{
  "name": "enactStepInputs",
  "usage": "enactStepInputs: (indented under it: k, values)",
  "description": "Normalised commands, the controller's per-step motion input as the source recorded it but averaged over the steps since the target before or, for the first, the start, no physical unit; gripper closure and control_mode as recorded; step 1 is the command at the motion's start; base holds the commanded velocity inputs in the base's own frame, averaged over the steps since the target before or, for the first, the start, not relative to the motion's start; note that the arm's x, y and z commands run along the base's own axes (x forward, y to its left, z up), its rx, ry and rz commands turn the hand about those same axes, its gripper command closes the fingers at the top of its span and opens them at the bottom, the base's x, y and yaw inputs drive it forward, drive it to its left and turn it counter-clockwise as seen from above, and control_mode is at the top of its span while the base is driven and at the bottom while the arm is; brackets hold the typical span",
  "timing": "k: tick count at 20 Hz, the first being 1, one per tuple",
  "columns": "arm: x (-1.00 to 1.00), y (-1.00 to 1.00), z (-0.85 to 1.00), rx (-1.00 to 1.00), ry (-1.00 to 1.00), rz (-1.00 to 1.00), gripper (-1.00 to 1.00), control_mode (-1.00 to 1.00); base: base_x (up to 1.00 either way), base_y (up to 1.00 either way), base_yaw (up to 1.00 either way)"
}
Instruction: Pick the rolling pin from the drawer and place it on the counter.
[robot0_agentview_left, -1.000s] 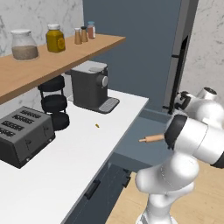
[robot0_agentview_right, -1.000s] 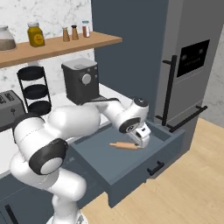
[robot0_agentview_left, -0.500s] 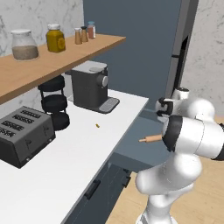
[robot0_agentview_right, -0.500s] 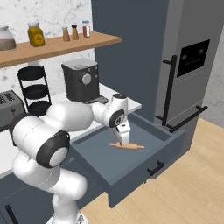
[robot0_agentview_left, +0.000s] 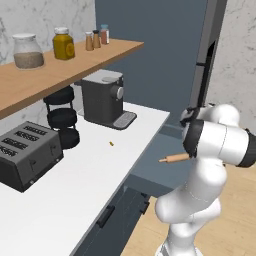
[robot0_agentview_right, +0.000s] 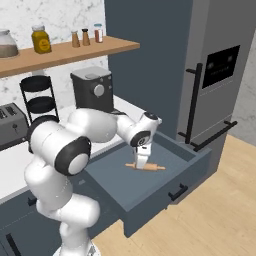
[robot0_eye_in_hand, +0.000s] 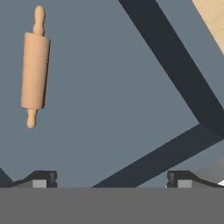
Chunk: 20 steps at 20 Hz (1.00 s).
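A marbled white wall (robot0_agentview_left: 40, 17) is backing a brown wooden shelf (robot0_agentview_right: 75, 50) that is carrying jars and small spice bottles. A tall slate-grey cabinet (robot0_agentview_right: 150, 55) is standing beside a stainless-steel refrigerator (robot0_agentview_right: 222, 67) (dark panel, long black handles), and light wood flooring (robot0_agentview_right: 220, 210) is stretching across the foreground.

a light-brown wooden rolling pin (robot0_eye_in_hand: 34, 65) lies in a slate blue-grey drawer (robot0_agentview_right: 165, 187) with a dark handle. the counter (robot0_agentview_left: 90, 175) is plain white, the toaster (robot0_agentview_left: 27, 155) dark grey.

My views are evenly, softly lit, with no glare. The bench (robot0_agentview_left: 75, 185) reads bright white; the drawer (robot0_agentview_right: 150, 182) interior looks dim. Edges are slightly soft, undistorted.
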Motion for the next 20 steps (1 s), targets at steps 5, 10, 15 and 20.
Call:
enactStepInputs:
  k: [5,10,15,20]
  values:
    - [0.51,-0.06,-0.39,0.02,0.0,-0.08,-1.0,-1.0,0.0,0.0,0.0]
    - [0.68,0.0,-0.42,0.0,0.01,-0.11,-1.0,-1.0,0.0,0.0,0.0]
    - [0.51,-0.12,-0.63,0.0,0.01,-0.07,-1.0,-1.0,0.0,0.0,0.0]
    - [0.46,-0.12,-0.62,0.0,0.0,-0.03,-1.0,-1.0,0.0,0.0,0.0]
